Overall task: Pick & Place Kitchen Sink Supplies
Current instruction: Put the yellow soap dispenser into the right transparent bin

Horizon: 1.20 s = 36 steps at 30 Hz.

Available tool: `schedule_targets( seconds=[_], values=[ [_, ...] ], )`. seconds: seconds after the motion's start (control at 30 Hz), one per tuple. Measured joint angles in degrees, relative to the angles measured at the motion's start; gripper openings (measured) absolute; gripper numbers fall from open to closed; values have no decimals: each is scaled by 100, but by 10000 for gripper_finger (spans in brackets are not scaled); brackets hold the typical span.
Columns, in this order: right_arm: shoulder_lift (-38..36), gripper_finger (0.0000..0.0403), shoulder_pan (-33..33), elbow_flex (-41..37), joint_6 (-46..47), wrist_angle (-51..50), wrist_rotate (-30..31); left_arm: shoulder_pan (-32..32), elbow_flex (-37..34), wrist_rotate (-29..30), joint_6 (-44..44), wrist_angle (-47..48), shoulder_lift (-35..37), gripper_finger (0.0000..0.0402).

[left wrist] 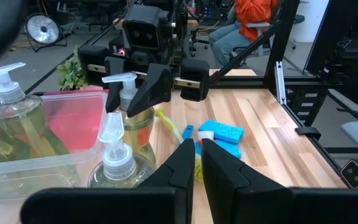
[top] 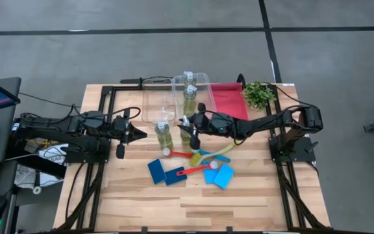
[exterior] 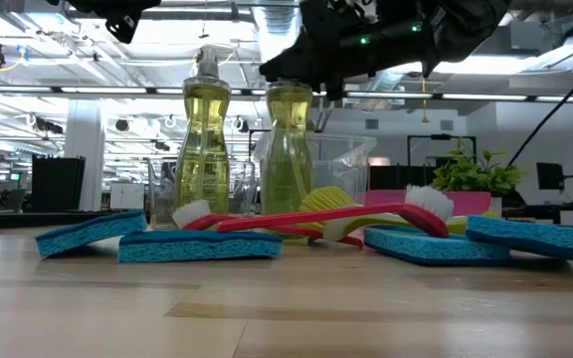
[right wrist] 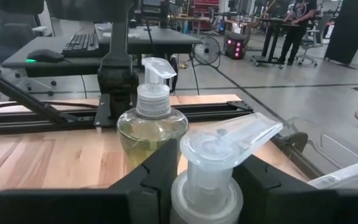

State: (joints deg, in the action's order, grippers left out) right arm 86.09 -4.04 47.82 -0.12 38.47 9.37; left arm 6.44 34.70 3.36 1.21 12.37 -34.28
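Two clear bottles of yellow-green liquid with white pump tops stand side by side at mid-table. My right gripper [top: 188, 125] reaches in level from the right and is shut on the right-hand bottle [top: 186, 134]. The left-hand bottle [top: 163, 134] stands free on its base. Two more bottles [top: 190, 91] stand in a clear bin [top: 203, 81]. Blue sponges [top: 156, 170] and red, yellow and teal brushes [top: 197, 156] lie flat nearer the front edge. My left gripper [top: 135, 134] hovers shut, left of the bottles, holding nothing. My right gripper pinches the bottle's neck [right wrist: 207, 186], just under the white pump head, between its two fingers [right wrist: 157, 177]. The fingers come in level from the table's right side, one on each side of the neck. The bottle stands upright; sponges and brushes hide its base in the low view.
A second clear bin [top: 158, 97] stands left of the one with bottles. A red tray [top: 229, 99] and a leafy green plant [top: 260, 95] sit at the back right. Bare wood lies along the front edge [top: 193, 208].
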Motion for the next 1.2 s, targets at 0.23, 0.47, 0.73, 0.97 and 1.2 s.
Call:
schedule_targets(
  seconds=[0.23,0.47,0.73,0.97,1.2],
  values=[
    [-326,96,29,337,-46,-772,-20,1,0,0,0,-1,0,30],
    [-912,96,16,872,-140,-1508,-17,0,2,2,0,1,0,30],
    [-1386,96,16,1713,-348,-2662,-7,0,2,0,0,-1,0,30],
    [-1423,98,-12,2172,-499,-3218,43,2,2,0,0,-4,0,30],
    [-1375,97,-260,2346,-638,-3400,274,0,2,0,-1,-4,0,30]
  ],
)
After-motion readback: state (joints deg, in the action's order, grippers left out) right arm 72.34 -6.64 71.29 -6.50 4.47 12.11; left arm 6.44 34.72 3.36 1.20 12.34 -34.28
